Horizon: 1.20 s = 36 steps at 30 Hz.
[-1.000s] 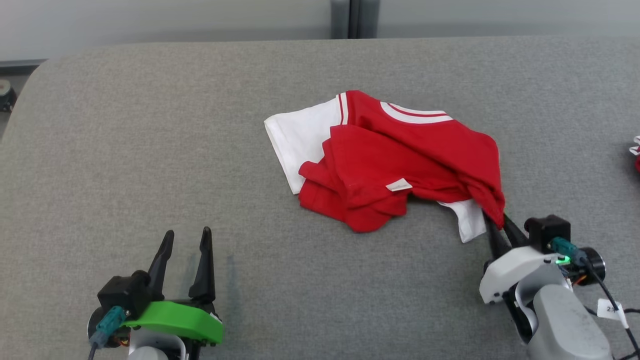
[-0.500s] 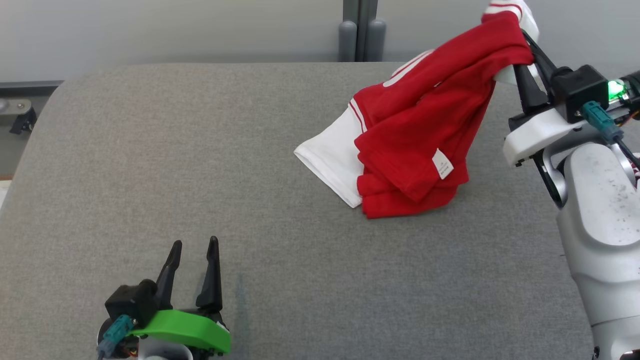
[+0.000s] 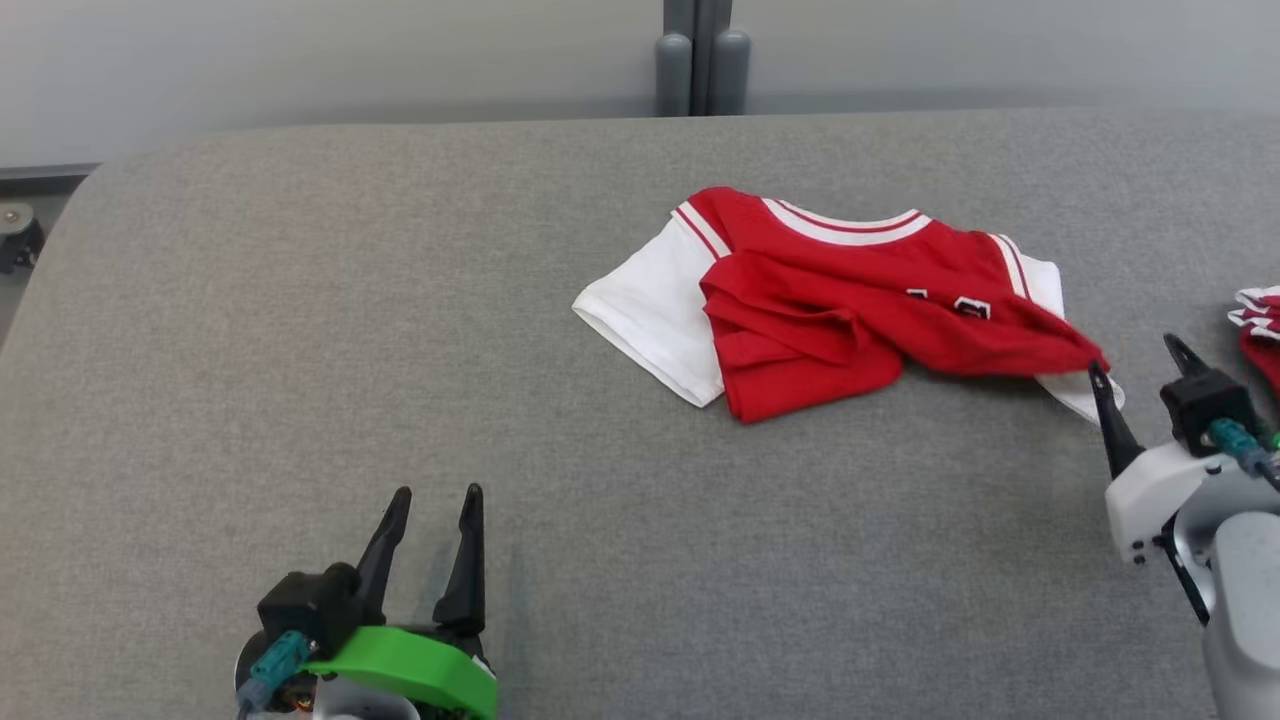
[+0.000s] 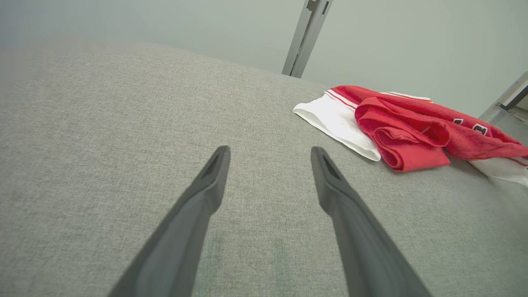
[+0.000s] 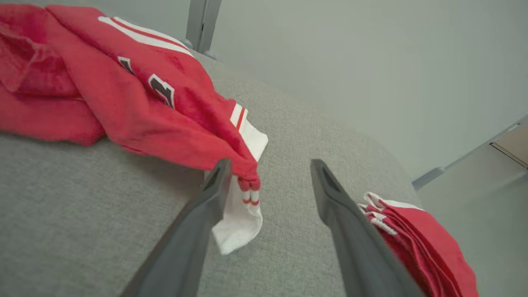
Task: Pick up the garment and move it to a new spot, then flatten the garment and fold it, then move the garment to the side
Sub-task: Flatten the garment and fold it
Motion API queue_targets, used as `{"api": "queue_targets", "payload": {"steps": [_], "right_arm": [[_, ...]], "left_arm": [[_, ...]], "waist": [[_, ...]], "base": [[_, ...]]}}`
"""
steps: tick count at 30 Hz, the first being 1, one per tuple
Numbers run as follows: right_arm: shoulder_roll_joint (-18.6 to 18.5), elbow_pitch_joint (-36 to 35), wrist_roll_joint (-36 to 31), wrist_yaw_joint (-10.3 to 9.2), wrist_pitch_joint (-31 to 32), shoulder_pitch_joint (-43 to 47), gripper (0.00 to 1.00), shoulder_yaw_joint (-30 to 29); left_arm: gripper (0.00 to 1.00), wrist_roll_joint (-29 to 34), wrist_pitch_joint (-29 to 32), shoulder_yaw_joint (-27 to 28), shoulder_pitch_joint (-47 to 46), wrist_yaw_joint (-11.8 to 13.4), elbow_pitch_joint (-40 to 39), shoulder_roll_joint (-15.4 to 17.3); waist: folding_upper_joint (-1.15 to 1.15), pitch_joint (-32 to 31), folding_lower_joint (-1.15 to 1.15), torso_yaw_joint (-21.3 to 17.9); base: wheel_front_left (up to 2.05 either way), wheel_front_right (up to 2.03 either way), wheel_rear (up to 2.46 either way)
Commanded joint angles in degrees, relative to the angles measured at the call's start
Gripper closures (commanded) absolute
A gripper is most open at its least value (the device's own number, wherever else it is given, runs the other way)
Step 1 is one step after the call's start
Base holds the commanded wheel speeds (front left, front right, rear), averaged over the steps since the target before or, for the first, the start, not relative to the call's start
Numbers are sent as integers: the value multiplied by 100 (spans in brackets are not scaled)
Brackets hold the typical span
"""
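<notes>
Grey table [image 3: 400,350] carries the crumpled jersey [image 3: 850,300] again; my right gripper [image 3: 1132,354] has let go, so flattening comes next.

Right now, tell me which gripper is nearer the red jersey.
Right. The right gripper is open beside a sleeve of the red jersey; the left gripper is open, far off over the gray surface.

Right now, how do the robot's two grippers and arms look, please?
The left gripper has two long, dark, tapering fingers, a black block, a teal plug with a cable, and a bright green curved cover. The right gripper is alike, but its white cover differs, and a pale grey, rounded forearm follows it.
</notes>
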Motion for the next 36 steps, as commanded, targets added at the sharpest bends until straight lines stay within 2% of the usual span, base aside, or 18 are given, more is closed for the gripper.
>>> {"api": "queue_targets", "payload": {"steps": [1,9,15,22,30,36], "right_arm": [[118,-56,-75,-11,-11,136,0,-88],[722,-750,228,-11,-11,532,0,-195],[1008,-1285,507,-11,-11,326,0,52],[1149,-1489,688,-11,-11,56,0,463],[1167,-1595,1196,-11,-11,-52,0,925],[1167,-1614,1410,-11,-11,3,0,1146]], "left_arm": [[0,21,-3,-58,-136,18,-26,40],[0,-72,-3,-637,-577,18,-109,85],[0,-263,-3,-1589,-1507,18,-31,98],[0,-346,-3,-2677,-2794,18,650,198],[0,-179,-3,-2858,-3894,18,1709,207],[0,-168,-3,-2984,-4296,18,2431,179]], "waist": [[0,93,0,-114],[0,350,0,-487],[0,800,0,-808],[0,1257,0,-1327],[0,1594,0,-1774],[0,1648,0,-1937]], "base": [[0,0,0],[0,0,0],[0,0,0],[0,0,0],[0,0,0],[0,0,0]]}}
